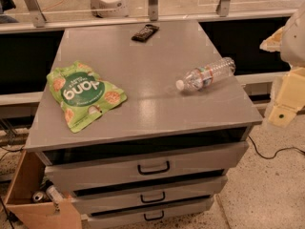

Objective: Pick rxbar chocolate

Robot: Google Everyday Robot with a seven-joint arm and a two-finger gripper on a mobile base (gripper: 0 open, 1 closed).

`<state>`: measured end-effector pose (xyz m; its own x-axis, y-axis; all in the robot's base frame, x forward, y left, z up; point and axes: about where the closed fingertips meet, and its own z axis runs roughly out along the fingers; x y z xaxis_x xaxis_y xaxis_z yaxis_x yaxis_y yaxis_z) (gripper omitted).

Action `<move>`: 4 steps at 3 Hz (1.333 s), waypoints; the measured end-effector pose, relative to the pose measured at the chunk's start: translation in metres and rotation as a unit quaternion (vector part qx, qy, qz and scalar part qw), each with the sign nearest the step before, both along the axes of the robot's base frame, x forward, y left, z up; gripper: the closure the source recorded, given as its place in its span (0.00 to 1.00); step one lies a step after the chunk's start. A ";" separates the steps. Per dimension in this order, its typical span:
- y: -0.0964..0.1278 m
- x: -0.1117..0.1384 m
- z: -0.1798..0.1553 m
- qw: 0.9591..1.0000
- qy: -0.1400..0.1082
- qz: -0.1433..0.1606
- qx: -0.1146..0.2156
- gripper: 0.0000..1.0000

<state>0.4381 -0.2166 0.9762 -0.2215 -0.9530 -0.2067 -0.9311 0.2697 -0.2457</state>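
At the far left, low beside the cabinet, I see an open cardboard box (21,185) with a can or two in it; none of that matters for this job. On the left of the grey cabinet top (152,109) lies the green snack bag (83,94), flat and crumpled, near the front edge. I want to stay clear of it.

Moving toward the middle, the rxbar chocolate (145,32) lies flat at the far edge of the top, close to the back rail, well apart from the bag. It sits slightly askew, with bare surface all round it.

Right of centre, a clear water bottle (205,74) lies on its side, cap pointing toward the front left.

At the right edge of my view the gripper (285,101) hangs off the cabinet's side, above the level of the top and well away from the bar. It is fully open; the bar is plainly not in it.

I judge the reach has not begun. Next I need to move over the edge, pass behind the bottle, align across the bar's narrow width, and descend flat.
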 end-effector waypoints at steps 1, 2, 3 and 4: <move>0.000 0.000 0.000 1.000 0.000 0.000 0.000 0.00; 0.009 0.025 -0.010 1.000 -0.009 0.006 0.025 0.00; 0.019 0.079 -0.018 0.997 -0.035 0.005 0.068 0.00; 0.033 0.135 -0.015 0.991 -0.066 -0.001 0.120 0.00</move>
<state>0.5734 -0.1837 0.9610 -0.1794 -0.8727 -0.4542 -0.8943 0.3370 -0.2943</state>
